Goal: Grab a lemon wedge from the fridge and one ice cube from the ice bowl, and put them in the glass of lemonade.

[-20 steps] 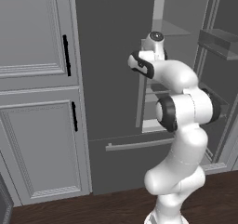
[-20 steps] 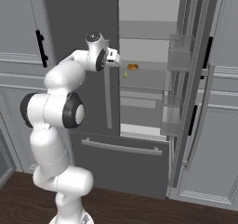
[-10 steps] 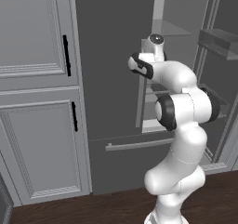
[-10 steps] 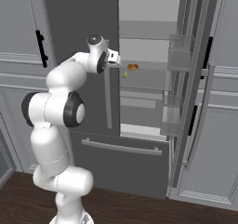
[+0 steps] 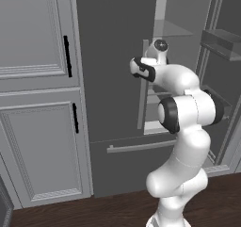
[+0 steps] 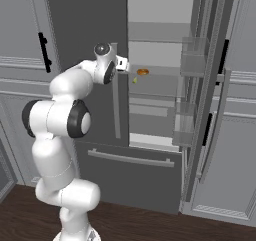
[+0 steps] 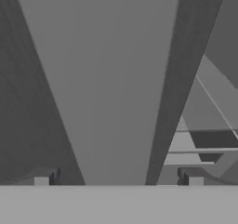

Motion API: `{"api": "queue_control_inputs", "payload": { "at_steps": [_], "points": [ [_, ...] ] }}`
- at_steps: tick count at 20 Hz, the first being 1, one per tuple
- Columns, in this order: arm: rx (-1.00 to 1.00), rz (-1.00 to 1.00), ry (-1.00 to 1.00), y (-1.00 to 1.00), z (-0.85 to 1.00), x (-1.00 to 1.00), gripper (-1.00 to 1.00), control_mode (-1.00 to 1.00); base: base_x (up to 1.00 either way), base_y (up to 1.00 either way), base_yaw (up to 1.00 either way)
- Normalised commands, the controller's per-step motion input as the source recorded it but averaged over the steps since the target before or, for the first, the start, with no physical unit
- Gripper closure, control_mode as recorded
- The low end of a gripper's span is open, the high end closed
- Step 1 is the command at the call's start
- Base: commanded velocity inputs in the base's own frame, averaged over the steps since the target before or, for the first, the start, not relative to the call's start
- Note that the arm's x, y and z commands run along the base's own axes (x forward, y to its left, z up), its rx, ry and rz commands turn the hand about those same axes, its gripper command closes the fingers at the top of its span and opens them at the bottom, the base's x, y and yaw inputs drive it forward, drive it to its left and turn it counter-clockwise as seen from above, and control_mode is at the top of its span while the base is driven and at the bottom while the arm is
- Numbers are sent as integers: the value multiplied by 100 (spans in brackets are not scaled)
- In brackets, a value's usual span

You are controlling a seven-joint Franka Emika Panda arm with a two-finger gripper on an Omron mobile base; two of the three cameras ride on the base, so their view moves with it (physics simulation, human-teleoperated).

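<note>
I see the fridge [image 6: 95, 25] dead ahead with its right door swung open, and on a middle shelf inside sit a small yellow lemon wedge [image 6: 134, 80] and, at its 1 o'clock, an orange item [image 6: 143, 72]. My gripper [image 6: 124, 64] hangs just at the open edge of the left door, at about 10 o'clock from the wedge. In the hand view its fingertips [image 7: 42, 179] stand wide apart, holding nothing.
</note>
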Motion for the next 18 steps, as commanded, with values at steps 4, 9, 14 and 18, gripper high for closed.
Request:
{"api": "queue_control_inputs", "payload": {
  "at_steps": [4,9,14,18],
  "points": [
    [2,0,-2,3,-13,0,-100,-100,0,0,0],
    [0,0,0,14,-15,0,100,-100,0,0,0],
    [0,0,0,13,-7,0,100,-100,0,0,0],
    [0,0,0,8,-3,3,100,-100,0,0,0]
  ]
}}
